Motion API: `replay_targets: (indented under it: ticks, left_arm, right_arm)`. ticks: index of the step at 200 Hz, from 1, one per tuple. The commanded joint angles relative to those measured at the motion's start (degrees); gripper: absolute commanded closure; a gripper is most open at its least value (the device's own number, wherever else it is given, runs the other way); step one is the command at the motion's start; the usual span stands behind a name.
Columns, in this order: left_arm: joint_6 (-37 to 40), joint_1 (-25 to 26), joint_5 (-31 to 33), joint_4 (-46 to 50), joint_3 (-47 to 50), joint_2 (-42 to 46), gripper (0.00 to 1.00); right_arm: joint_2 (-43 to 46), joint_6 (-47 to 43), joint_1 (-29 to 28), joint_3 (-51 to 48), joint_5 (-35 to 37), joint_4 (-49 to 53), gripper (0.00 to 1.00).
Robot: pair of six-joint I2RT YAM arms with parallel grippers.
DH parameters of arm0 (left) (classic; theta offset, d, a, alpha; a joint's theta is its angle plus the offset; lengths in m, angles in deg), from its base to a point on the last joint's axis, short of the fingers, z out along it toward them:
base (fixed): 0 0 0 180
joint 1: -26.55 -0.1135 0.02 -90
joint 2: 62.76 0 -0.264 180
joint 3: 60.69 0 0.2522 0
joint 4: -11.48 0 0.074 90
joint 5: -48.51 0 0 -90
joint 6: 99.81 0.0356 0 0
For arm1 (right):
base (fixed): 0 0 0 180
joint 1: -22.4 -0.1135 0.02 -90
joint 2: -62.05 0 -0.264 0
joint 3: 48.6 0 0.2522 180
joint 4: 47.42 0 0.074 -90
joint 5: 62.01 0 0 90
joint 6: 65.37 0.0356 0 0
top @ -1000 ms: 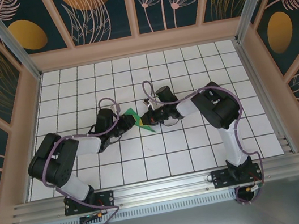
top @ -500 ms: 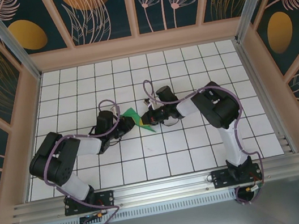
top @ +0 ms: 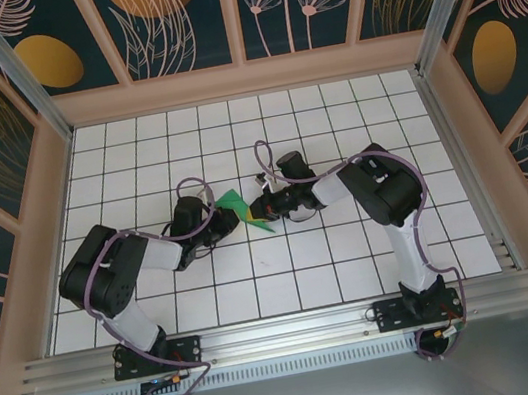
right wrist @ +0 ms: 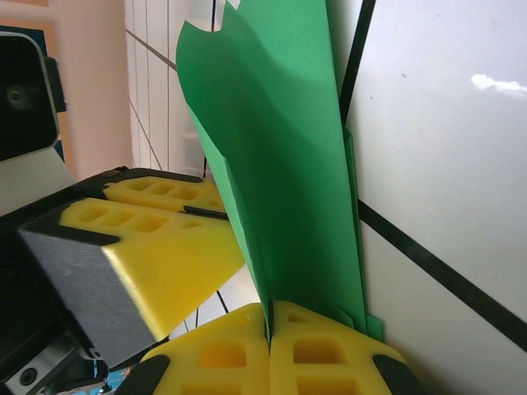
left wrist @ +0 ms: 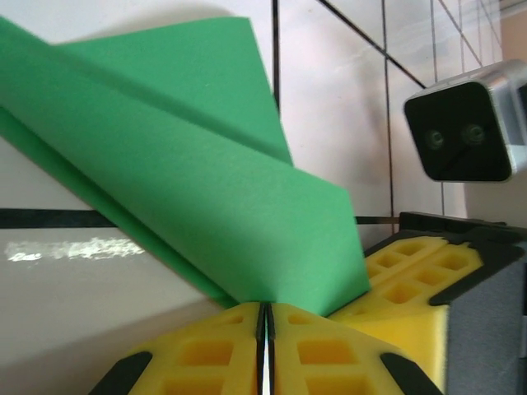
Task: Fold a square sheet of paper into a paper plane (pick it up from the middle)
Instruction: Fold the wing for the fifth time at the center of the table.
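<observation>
The square sheet of paper (top: pixel 243 210), bright green and folded into a narrow pointed shape with raised flaps, hangs just above the white tiled table (top: pixel 353 243) at its middle. My left gripper (top: pixel 226 218) meets it from the left. In the left wrist view the paper (left wrist: pixel 206 164) runs down into the tips of the left gripper (left wrist: pixel 265 306), whose jaws are shut to a hairline slit. My right gripper (top: pixel 259 208) comes from the right. In the right wrist view the right gripper (right wrist: pixel 268 317) is shut on the paper's (right wrist: pixel 280 164) folded edge.
The two grippers almost touch: the right one's yellow finger (left wrist: pixel 412 280) and its wrist camera (left wrist: pixel 465 136) sit close on the right of the left wrist view. Wooden walls (top: pixel 244 79) ring the table.
The left arm's elbow has swung right and toward the paper, and its jaws have closed a little more. The right arm and the paper have stayed almost still.
</observation>
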Motion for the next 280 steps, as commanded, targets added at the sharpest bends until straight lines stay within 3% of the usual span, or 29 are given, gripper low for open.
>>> replay_targets:
  ticks: [1,93,268,280]
  left_arm:
    - [0.39,0.24,1.36,0.42,-1.67,-1.06,0.89]
    - [0.41,0.28,0.49,-2.19,-1.34,4.04,0.88]
    - [2.34,0.28,4.31,7.99,-6.0,-3.35,0.91]
    - [2.93,0.28,4.43,9.8,-6.44,-3.59,0.9]
  right_arm:
    - [-3.73,-0.62,1.61,-1.94,5.61,4.59,1.0]
    - [-4.42,-1.06,1.61,-1.5,5.84,5.38,1.0]
    - [-4.02,-2.33,1.61,-1.29,5.9,6.78,1.0]
    - [-3.46,-2.62,1.63,-1.2,5.61,6.79,0.97]
